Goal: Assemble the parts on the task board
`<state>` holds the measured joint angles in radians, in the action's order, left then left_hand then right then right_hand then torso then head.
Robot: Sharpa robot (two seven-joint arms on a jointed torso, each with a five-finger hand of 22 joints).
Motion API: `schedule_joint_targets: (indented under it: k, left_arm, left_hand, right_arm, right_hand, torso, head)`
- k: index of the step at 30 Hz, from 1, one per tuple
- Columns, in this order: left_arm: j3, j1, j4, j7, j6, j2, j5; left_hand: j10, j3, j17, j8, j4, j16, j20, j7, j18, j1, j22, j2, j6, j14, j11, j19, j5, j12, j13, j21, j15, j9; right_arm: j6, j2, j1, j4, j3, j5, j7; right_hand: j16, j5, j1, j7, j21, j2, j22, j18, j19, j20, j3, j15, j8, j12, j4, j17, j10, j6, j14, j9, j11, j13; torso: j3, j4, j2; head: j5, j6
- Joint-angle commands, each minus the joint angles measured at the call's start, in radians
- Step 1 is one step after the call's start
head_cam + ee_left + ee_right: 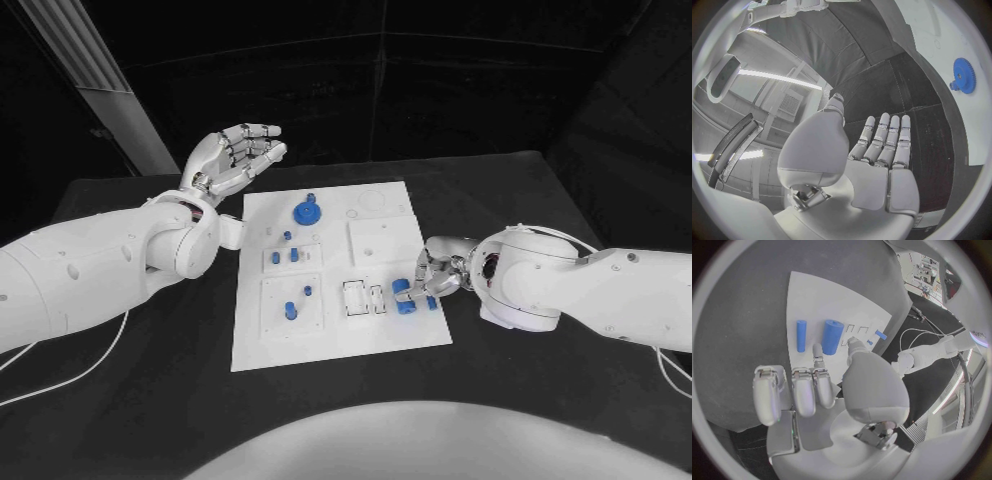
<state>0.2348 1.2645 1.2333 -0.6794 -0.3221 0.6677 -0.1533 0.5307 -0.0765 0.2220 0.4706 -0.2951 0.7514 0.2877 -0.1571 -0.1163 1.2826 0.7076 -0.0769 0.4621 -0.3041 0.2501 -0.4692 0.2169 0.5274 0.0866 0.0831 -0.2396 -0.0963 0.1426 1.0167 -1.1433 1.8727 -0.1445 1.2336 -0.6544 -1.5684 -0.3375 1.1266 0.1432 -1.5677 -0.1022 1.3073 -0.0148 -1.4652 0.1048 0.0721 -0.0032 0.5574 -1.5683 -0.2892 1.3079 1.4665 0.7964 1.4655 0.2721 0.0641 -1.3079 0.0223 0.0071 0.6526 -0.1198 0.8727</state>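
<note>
Right hand (pixel 428 278) touches 1 of 2 blue cylinders (pixel 832 336); left hand (pixel 231 158) spread, empty.

This is looking like a robotics lab or test room rather than a home or shop. A black table (pixel 548 380) is standing inside an enclosure of dark curtain panels (pixel 433 90), which are closing off the background. A white task board (pixel 332 330) with cut-out slots and small blue parts (pixel 306 212) is lying in the middle of the table, a rig made for practice work. White cables (pixel 65 375) are trailing across the table. Beyond the curtains, long ceiling light strips (pixel 779 79) and a wall vent (pixel 790 103) are showing, the fittings of an industrial or institutional room.
</note>
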Motion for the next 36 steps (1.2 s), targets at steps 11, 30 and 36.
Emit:
schedule_joint_targets:
  k: [11,30,36]
  left_arm:
    - [-0.001,0.001,0.004,-0.198,0.010,0.002,0.002]
    - [-0.001,0.001,0.007,-0.196,0.013,0.008,0.002]
    - [-0.001,0.001,0.008,-0.195,0.013,0.009,0.002]
  left_hand:
    - [-0.007,0.006,-0.001,0.005,-0.001,0.003,0.002,-0.130,0.010,-0.001,-0.001,0.010,-0.006,0.007,-0.001,-0.001,0.004,0.007,-0.001,-0.006,0.001,0.001]
    - [-0.007,0.006,-0.003,0.007,-0.001,0.005,0.002,-0.130,0.010,-0.001,-0.002,0.011,-0.007,0.007,-0.001,0.000,0.005,0.008,-0.001,-0.007,0.001,0.002]
    - [-0.007,0.006,-0.003,0.007,-0.001,0.005,0.002,-0.130,0.010,-0.001,-0.002,0.011,-0.007,0.007,-0.001,0.000,0.005,0.008,-0.001,-0.007,0.001,0.002]
  right_arm:
    - [-0.094,-0.060,0.022,-0.063,0.000,0.020,-0.057]
    - [-0.123,-0.120,0.040,-0.105,0.000,0.023,-0.062]
    - [-0.092,-0.122,0.041,-0.101,0.000,0.023,-0.042]
  right_hand:
    - [-0.002,0.015,-0.006,0.002,-0.003,0.032,0.263,0.015,-0.106,0.009,-0.005,0.012,0.001,-0.003,0.002,0.263,0.104,-0.019,0.105,0.004,0.013,-0.263]
    - [-0.002,0.038,0.136,0.014,-0.003,0.111,0.263,0.015,-0.106,0.024,-0.076,0.025,-0.019,-0.003,0.078,0.263,0.104,-0.050,0.105,-0.002,0.025,-0.263]
    - [-0.002,-0.009,0.229,0.009,-0.003,0.147,0.263,0.015,-0.106,0.023,-0.161,0.024,-0.044,-0.003,0.146,0.263,0.104,-0.019,0.105,-0.023,0.020,-0.263]
  torso:
    - [0.0000,-0.0016,-0.001]
    - [-0.0002,-0.0014,0.000]
    - [-0.0002,-0.0008,0.000]
  head:
    - [0.003,0.000]
    - [0.004,0.000]
    - [0.005,0.000]
